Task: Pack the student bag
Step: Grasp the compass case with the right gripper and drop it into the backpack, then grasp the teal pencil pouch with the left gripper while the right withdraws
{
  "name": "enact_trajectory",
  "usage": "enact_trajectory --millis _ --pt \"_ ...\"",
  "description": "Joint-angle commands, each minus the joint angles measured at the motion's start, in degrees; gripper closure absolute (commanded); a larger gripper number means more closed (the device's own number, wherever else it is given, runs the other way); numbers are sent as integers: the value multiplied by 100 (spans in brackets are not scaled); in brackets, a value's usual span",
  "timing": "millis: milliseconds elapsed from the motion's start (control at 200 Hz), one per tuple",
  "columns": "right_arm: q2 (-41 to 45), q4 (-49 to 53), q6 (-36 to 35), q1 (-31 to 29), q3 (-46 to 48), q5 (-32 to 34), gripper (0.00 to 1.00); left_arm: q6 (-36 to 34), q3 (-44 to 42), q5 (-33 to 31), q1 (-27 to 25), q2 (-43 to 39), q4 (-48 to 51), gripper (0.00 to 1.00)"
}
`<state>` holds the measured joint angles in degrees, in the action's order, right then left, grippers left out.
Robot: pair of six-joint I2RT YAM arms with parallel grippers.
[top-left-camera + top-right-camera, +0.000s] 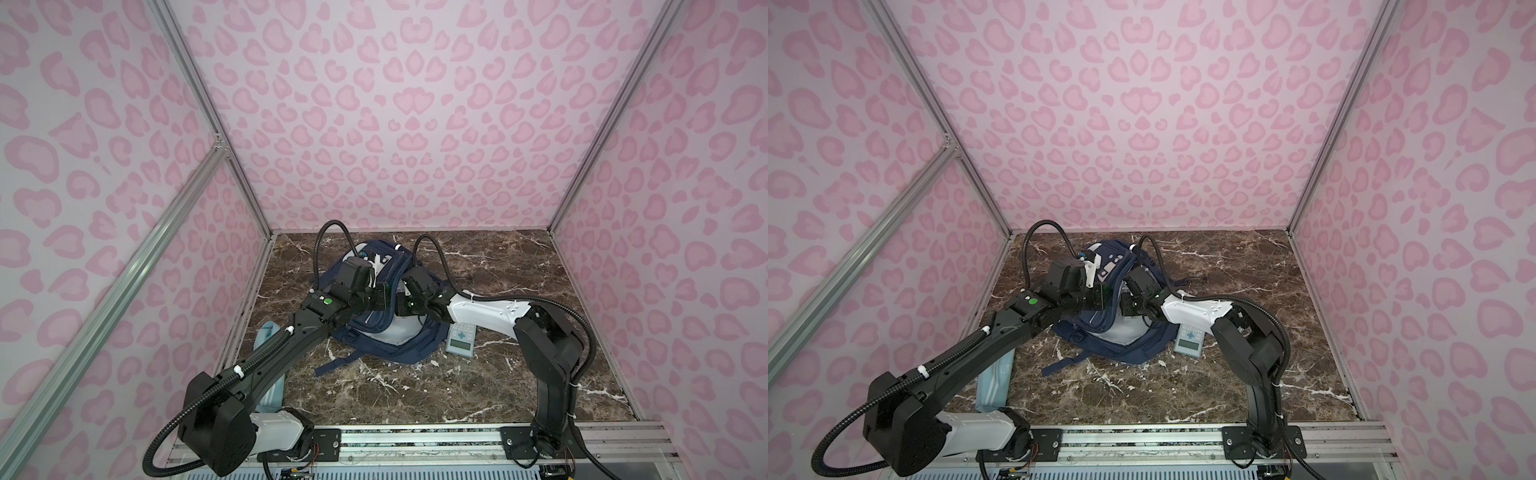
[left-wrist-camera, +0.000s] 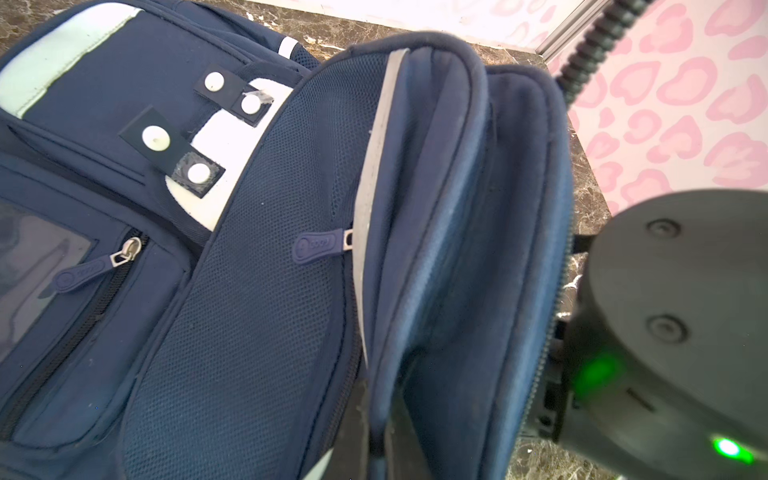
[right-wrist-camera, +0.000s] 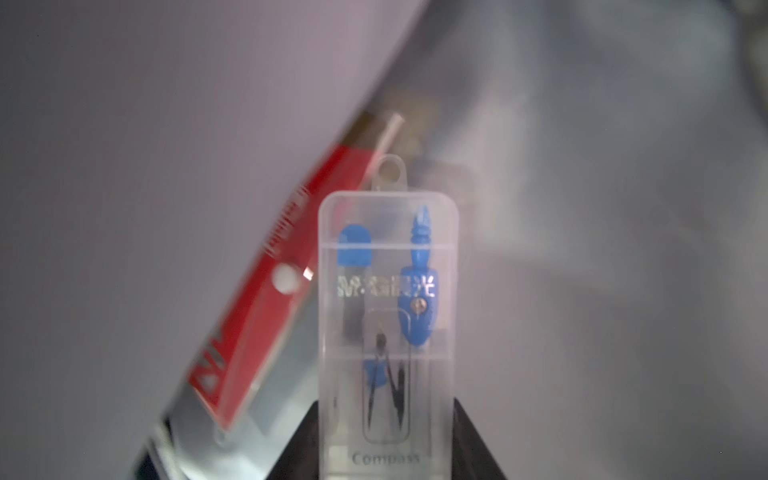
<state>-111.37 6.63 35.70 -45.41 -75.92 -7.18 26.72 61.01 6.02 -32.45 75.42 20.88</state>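
Large navy blue fabric backpack with white reflective stripes (image 1: 390, 352) lay on the brown marble table (image 1: 498, 291), rear of centre. Long axis ran roughly near-to-far. Open mouth with light grey lining faced the robot base; pocketed front faced up, far end toward the back wall. One strap trailed off to the near left.

Left pincer (image 1: 385, 300) was closed on the navy rim of the mouth; in the left wrist view the fabric rose and bunched toward it.

Right pincer (image 3: 385, 403) was down inside the lining, a clear plastic compass case (image 3: 388, 291) between its fingers. That view was blurred: could not tell grip from release. A red-and-silver packet (image 3: 266, 299) lay beside the case.

A pale grey-green calculator (image 1: 460, 338) lay just right of the backpack.
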Motion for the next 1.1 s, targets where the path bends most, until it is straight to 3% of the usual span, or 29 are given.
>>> enact_trajectory --millis 0,145,200,540,675,705,805,975,1005,1095 --pt "-51 -984 293 -81 -73 -158 41 -40 25 277 1 -28 -354 97" --pt "265 -1623 612 -82 473 -428 28 -18 -13 233 33 -13 -370 97" --pt "491 -1837 720 -81 791 -455 27 -9 -15 235 37 -10 -375 97" --pt "2408 -778 404 -393 2436 425 44 142 -12 -88 63 187 -297 96" --pt "3120 -449 311 -857 2793 1119 46 273 -240 -112 65 201 -287 66" --pt "3223 -350 293 -1014 2788 1314 45 310 -292 -151 63 136 -277 52" --pt "3381 -19 227 -1524 2588 1883 31 359 -290 -508 76 -116 79 24" --pt "3159 -208 210 -1822 2415 1861 7 560 -195 -1647 566 -835 1586 0" --pt "3070 -263 185 -1831 2376 1799 2 579 -208 -1786 762 -972 1852 3" --pt "2878 -461 32 -1838 2302 1576 2 573 -485 -2002 1559 -1443 2399 4"
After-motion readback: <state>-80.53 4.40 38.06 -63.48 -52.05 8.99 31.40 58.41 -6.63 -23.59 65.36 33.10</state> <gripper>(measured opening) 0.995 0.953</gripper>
